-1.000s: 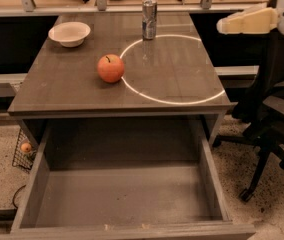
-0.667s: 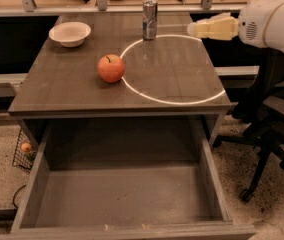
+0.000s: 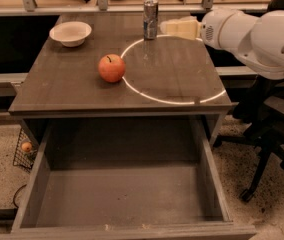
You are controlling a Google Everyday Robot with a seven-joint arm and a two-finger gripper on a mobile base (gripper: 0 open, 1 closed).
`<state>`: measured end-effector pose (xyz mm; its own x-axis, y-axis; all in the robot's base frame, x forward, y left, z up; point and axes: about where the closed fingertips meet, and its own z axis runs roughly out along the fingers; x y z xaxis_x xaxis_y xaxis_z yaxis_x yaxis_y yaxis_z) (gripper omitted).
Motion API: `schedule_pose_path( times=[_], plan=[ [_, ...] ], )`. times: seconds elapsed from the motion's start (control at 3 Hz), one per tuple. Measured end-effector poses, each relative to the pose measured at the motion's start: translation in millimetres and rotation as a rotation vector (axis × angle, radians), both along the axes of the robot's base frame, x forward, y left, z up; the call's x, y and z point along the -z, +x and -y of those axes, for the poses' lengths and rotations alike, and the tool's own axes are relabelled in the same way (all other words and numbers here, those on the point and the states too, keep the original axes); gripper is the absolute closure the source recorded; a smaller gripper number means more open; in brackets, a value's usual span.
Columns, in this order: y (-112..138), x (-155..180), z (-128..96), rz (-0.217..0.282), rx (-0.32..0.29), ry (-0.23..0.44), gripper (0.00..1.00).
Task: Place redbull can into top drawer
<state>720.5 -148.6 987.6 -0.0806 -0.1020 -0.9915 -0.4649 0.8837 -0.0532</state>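
Pincer (image 3: 169,28) upper right of centre, just right of redbull can (image 3: 150,18); spread or pressed together, cannot tell. Can upright at far table (image 3: 57,89) edge. Risk: sideways nudge topples can. Top drawer (image 3: 127,194) open at frame bottom.

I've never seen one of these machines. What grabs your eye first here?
The big white arm extends in from the right, its cream tool close beside the redbull can at the far edge of the table. Next come the red apple at the left rim of a glowing ring of light, and the top drawer pulled wide open in front.
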Motion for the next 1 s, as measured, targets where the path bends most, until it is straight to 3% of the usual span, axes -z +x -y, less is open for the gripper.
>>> schedule_pose_path(
  times=[0.67, 1.0],
  plan=[
    [63.1, 22.0, -37.0, 0.028, -0.04, 0.016, 0.0],
    [113.9, 41.7, -55.5, 0.002, -0.039, -0.012, 0.0]
  ],
)
